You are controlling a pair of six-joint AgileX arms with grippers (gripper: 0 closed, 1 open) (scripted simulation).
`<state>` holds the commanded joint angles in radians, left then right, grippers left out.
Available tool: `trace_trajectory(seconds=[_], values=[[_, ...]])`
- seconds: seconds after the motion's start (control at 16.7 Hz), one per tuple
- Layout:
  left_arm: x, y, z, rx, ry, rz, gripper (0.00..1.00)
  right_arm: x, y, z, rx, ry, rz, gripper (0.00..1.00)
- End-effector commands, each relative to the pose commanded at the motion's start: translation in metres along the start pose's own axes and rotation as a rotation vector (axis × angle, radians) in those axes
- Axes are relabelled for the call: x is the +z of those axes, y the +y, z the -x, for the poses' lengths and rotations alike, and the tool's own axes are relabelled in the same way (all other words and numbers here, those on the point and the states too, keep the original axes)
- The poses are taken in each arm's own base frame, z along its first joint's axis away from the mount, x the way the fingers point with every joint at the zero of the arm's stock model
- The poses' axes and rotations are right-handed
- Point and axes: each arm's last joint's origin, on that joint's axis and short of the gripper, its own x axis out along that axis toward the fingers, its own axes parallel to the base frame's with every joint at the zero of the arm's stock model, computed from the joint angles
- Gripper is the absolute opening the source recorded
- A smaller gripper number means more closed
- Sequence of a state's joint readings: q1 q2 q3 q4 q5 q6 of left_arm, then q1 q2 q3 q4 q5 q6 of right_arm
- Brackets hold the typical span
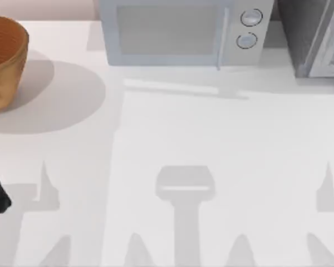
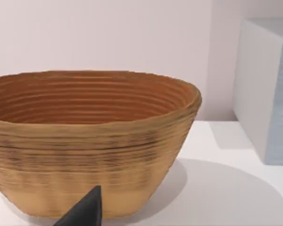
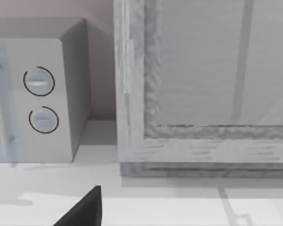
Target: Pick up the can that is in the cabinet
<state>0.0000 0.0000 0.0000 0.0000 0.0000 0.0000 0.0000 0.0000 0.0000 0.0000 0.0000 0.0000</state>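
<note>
the tabletop (image 1: 172, 139) lies bare across its middle and near edge, so a hand could pass freely there. along the far edge stand the obstacles: a woven basket (image 1: 3, 58) at the far left, a microwave (image 1: 183, 30) in the centre, and the cabinet (image 1: 314, 36) at the far right, its door panel shut across the front.

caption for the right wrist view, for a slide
Right wrist camera facing the cabinet with its pale door panel, the microwave with two round knobs beside it on the white table.
</note>
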Motion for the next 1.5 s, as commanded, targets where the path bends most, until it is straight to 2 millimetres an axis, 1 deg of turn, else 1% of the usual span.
trace_trajectory(seconds=[0.12,0.24,0.3,0.42,0.6,0.78,0.96,1.14,1.32,1.5], values=[[0.0,0.0,0.0,0.0,0.0,0.0,1.0,0.0,0.0,0.0,0.0,0.0,0.0,1.0],[0.0,0.0,0.0,0.0,0.0,0.0,1.0,0.008,0.0,0.0,-0.004,0.0,0.0,1.0],[0.0,0.0,0.0,0.0,0.0,0.0,1.0,0.016,0.0,0.0,-0.007,0.002,0.0,1.0],[0.0,0.0,0.0,0.0,0.0,0.0,1.0,0.04,0.001,0.0,-0.012,0.005,0.0,1.0],[0.0,0.0,0.0,0.0,0.0,0.0,1.0,0.092,0.003,-0.006,-0.015,0.013,0.001,1.0],[0.0,0.0,0.0,0.0,0.0,0.0,1.0,0.154,0.007,-0.021,-0.012,0.022,0.003,1.0],[0.0,0.0,0.0,0.0,0.0,0.0,1.0,0.216,0.014,-0.047,-0.005,0.028,0.005,1.0],[0.0,0.0,0.0,0.0,0.0,0.0,1.0,0.27,0.024,-0.079,0.001,0.028,0.006,1.0],[0.0,0.0,0.0,0.0,0.0,0.0,1.0,0.31,0.034,-0.11,0.004,0.019,0.005,1.0],[0.0,0.0,0.0,0.0,0.0,0.0,1.0,0.336,0.043,-0.134,0.004,0.006,0.002,1.0]])
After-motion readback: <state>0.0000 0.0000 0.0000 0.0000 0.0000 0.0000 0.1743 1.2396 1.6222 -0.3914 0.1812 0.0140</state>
